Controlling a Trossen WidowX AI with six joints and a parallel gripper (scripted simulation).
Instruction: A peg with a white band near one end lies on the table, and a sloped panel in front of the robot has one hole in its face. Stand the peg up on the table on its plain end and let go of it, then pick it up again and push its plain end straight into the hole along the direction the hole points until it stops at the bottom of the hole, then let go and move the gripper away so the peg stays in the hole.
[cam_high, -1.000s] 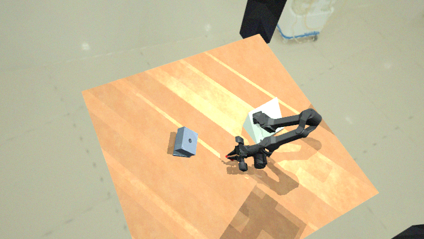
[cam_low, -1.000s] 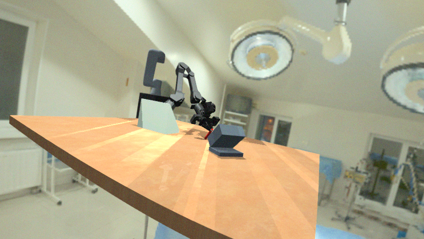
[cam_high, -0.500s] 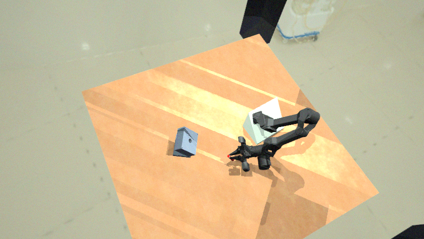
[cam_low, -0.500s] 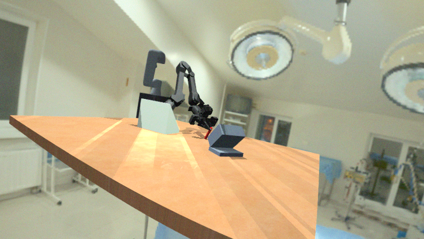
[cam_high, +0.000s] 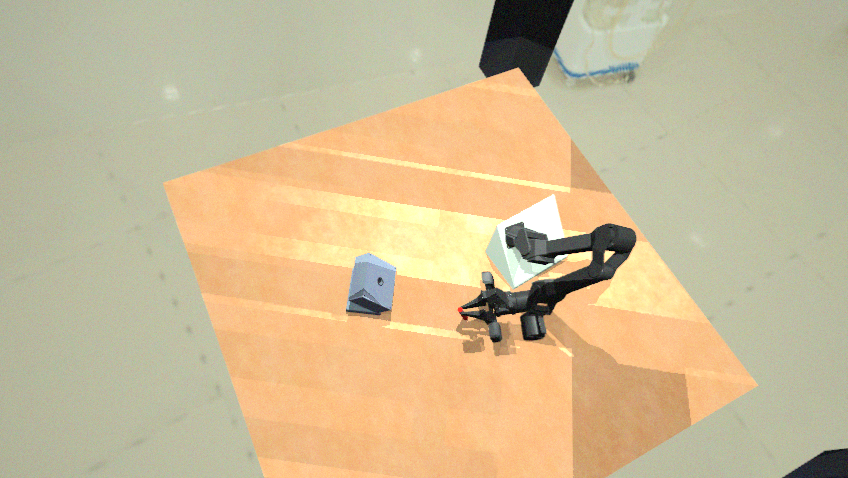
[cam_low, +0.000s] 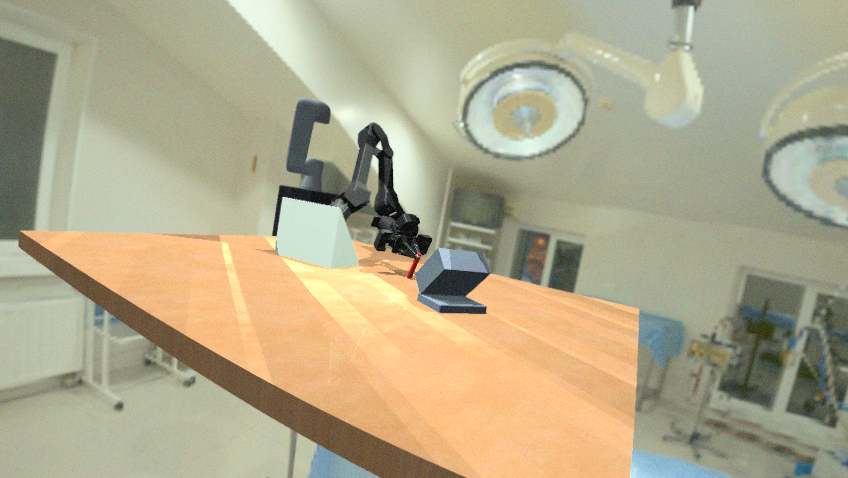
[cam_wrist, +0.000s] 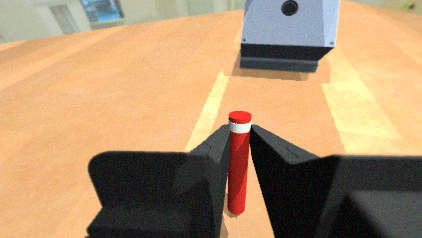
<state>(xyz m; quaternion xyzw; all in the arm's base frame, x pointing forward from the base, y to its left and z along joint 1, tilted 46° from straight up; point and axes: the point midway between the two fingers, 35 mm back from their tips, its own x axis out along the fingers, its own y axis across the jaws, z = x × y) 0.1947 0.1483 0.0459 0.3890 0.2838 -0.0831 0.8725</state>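
- Around us is a pale room with round ceiling lamps (cam_low: 523, 109), and our wooden tabletop (cam_high: 332, 380) (cam_low: 380, 356) (cam_wrist: 125, 95) carries bands of light and shade.
- Our hand (cam_high: 462, 312) (cam_low: 417, 252) (cam_wrist: 239, 131) is closed on the red peg (cam_high: 460, 309) (cam_low: 413, 266) (cam_wrist: 238, 170), gripping it near its banded end.
- We see the white band (cam_wrist: 240, 127) just under the peg's red top, between the fingertips; the plain end points downward.
- In the exterior view our peg leans a little; whether its lower end touches the wood, we cannot tell.
- Ahead of us stands the blue-grey panel (cam_high: 387, 292) (cam_low: 454, 261) (cam_wrist: 292, 31), apart from the peg, its dark hole (cam_high: 380, 281) (cam_wrist: 289, 7) facing our side.
- Beside our black arm (cam_high: 570, 283) (cam_low: 385, 178) sits a pale green block (cam_high: 503, 256) (cam_low: 311, 234).
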